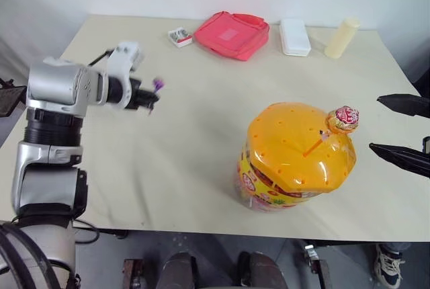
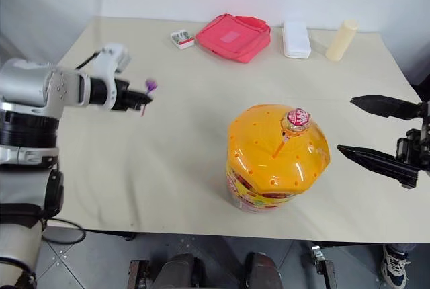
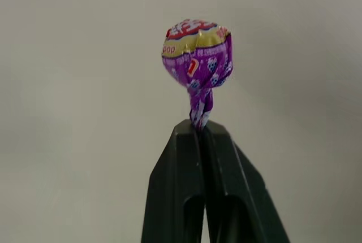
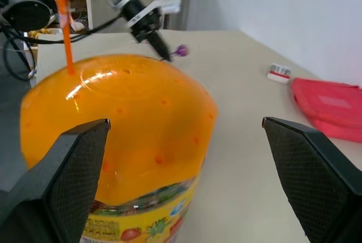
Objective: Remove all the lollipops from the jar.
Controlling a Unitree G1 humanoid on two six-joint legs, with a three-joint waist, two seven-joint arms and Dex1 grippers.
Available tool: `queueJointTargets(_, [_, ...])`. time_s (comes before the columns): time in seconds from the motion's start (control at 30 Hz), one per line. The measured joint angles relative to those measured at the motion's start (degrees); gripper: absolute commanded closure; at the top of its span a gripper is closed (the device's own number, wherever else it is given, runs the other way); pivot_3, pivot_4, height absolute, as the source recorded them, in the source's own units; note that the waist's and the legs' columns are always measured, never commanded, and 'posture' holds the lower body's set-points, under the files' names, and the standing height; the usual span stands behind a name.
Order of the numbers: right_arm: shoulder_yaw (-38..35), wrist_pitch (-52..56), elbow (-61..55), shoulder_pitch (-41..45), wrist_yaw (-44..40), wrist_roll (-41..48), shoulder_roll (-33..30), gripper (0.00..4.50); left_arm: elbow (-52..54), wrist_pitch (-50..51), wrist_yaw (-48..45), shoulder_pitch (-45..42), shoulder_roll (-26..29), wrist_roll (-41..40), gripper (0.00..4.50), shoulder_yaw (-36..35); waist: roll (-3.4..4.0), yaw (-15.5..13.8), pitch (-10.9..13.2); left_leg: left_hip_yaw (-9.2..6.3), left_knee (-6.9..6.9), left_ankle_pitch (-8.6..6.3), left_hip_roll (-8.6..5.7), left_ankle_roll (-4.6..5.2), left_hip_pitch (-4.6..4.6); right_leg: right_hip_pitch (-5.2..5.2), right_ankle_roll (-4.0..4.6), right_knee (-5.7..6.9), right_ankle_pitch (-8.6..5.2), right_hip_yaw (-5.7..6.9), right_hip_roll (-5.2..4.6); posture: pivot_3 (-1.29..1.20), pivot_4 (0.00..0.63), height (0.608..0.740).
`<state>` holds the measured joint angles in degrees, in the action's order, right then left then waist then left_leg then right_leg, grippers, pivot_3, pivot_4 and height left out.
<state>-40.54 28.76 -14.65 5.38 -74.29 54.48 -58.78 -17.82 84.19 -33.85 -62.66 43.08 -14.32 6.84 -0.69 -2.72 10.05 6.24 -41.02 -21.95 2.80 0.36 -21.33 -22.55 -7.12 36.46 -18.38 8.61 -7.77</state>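
My left pincer [image 1: 153,95] pinches the purple lollipop [image 1: 158,84] near the counter's [image 1: 175,161] left edge; I'd lower it before releasing, while my right pincer [image 2: 369,131] stays spread beside the jar [image 2: 275,158].

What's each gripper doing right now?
Left gripper: shut on the purple lollipop.
Right gripper: open, holding nothing, beside the jar.
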Motion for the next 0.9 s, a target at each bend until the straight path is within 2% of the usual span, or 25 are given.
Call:
queueJointTargets(0.13, [2.2,-0.3,1.8,2.5,-0.8,-1.4,0.0,0.00,1.2,5.0,2.7,3.4,1.9,1.0,4.49,2.5,-0.03,-0.3,0.0,0.00,-0.03,0.00,0.00,0.00,-0.03,0.00,0.00,0.00,0.00,0.00,0.00,0.00,0.150,0.740])
queueJointTargets(0.27, [4.0,-1.3,2.9,3.9,-1.8,-2.6,0.0,0.00,2.6,5.4,3.7,5.9,5.7,1.4,4.49,6.1,-0.03,0.0,0.0,0.03,0.00,0.00,0.00,0.00,0.01,-0.01,0.00,0.01,0.00,-0.02,0.00,0.00,0.150,0.740])
queueJointTargets(0.4, [4.6,-1.6,4.1,4.6,-2.5,-3.9,0.0,0.00,3.1,5.6,4.3,7.1,8.0,1.7,3.51,8.0,-0.03,0.1,0.0,0.08,-0.01,0.00,0.02,-0.01,0.01,-0.03,0.01,0.03,-0.01,-0.05,0.00,0.00,0.150,0.740])
queueJointTargets(0.63, [5.9,-2.5,5.4,5.5,-3.3,-5.1,0.0,0.00,4.0,5.8,3.7,6.9,11.1,1.4,1.34,8.0,-0.04,-0.1,0.0,0.09,-0.02,0.00,0.01,-0.01,0.00,-0.03,0.01,0.03,-0.01,-0.05,0.00,0.00,0.150,0.740])
queueJointTargets(0.77, [5.9,-2.6,6.4,5.7,-4.0,-5.7,0.0,0.00,6.9,6.6,0.3,2.3,14.3,-1.0,0.04,9.5,-0.12,-0.2,0.1,0.09,-0.04,0.00,0.01,-0.01,-0.03,-0.05,0.01,0.04,0.00,-0.04,0.00,0.00,0.150,0.740])
queueJointTargets(0.9, [5.9,-2.8,7.3,6.0,-4.9,-6.3,-0.5,0.00,10.3,6.2,-3.6,-3.0,17.2,-3.0,0.04,10.1,-0.08,0.0,0.1,0.16,0.02,0.00,0.01,-0.01,0.04,-0.05,0.01,0.04,-0.01,-0.11,0.00,0.00,0.150,0.740])
